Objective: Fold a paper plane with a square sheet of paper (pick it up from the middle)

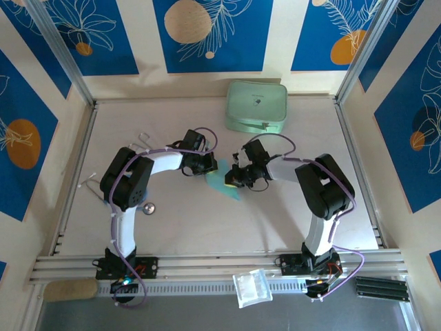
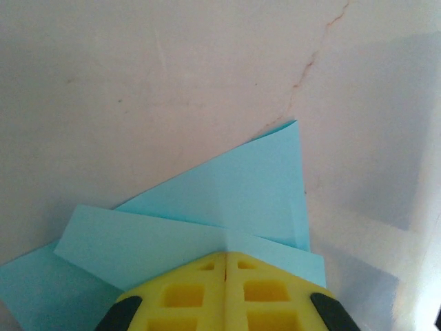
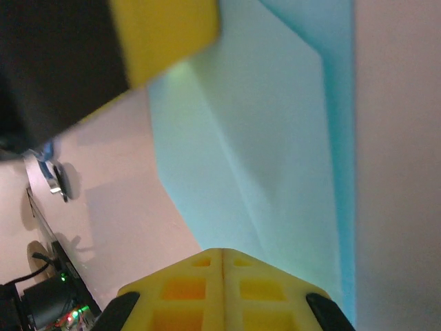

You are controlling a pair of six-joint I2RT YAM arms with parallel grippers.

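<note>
Where both arms meet at mid-table, found the square sheet of paper [image 1: 224,182] partly folded, with layers overlapping. Noted left gripper [image 2: 225,256] pressed together on one edge and right gripper [image 3: 222,252] likewise pinching the opposite side. Judged held so to steady the sheet for creasing.

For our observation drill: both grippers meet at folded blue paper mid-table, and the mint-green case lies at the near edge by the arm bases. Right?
No: the mint-green case lies at the far edge, not the near one, as the top external view shows. The rest holds.
</note>
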